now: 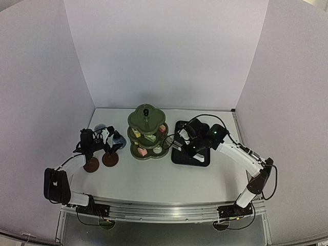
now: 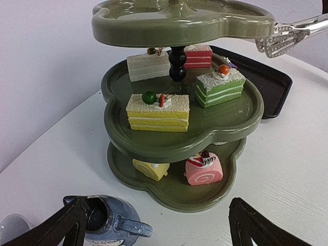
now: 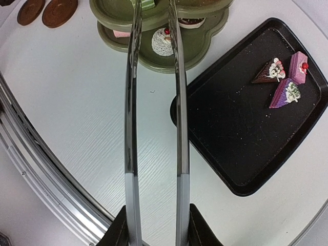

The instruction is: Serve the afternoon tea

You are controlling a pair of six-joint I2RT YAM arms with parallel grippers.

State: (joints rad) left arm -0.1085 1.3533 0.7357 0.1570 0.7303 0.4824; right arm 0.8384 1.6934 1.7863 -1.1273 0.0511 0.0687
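Right pincer [image 3: 156,225] clamps tongs [image 3: 132,128], tips at stand [image 2: 179,23]. Left pincer [image 2: 159,225] wide, empty, facing stand. Three cakes [image 3: 285,92] on tray [image 3: 230,133] beside stand: light, probably squashy, icing fragile. You pinch flat sides gently, low.

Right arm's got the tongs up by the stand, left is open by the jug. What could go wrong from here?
1. The tongs in the right gripper have their tips right beside the top tier of the stand; a swing could knock it.
2. The jug sits off-centre before the open left gripper; closing may tip it.
3. Three cakes huddle in the tray corner; grabbing one could shove the others.
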